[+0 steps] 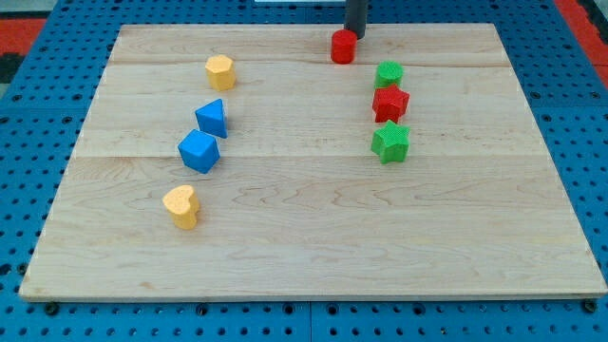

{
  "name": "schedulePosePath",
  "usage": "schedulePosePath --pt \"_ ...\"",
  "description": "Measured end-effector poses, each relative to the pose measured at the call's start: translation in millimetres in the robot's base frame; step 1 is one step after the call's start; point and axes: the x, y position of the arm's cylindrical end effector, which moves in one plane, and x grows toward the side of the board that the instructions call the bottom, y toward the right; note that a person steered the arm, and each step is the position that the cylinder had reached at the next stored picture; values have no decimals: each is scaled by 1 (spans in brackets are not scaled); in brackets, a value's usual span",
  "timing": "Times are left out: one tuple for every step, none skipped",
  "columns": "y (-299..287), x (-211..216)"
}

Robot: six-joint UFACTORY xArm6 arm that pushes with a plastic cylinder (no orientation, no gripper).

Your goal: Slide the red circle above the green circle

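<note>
The red circle [343, 46] stands near the top edge of the wooden board, right of centre. The green circle [389, 74] sits lower and to the right of it, at the top of a short column of blocks. My tip [357, 36] is at the red circle's upper right side, touching or almost touching it. The rod comes down from the view's top.
Below the green circle sit a red star [389, 103] and a green star [389, 142]. On the left are a yellow hexagon [219, 70], a blue triangle [212, 118], a blue cube-like block [199, 150] and a yellow heart [180, 205]. The board [313, 237] lies on a blue pegboard.
</note>
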Motion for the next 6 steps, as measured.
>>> schedulePosePath --pt "-36 20" --pt "-100 23" --pt "-139 37" --pt "-62 50" --pt "-20 50" --pt "-34 63"
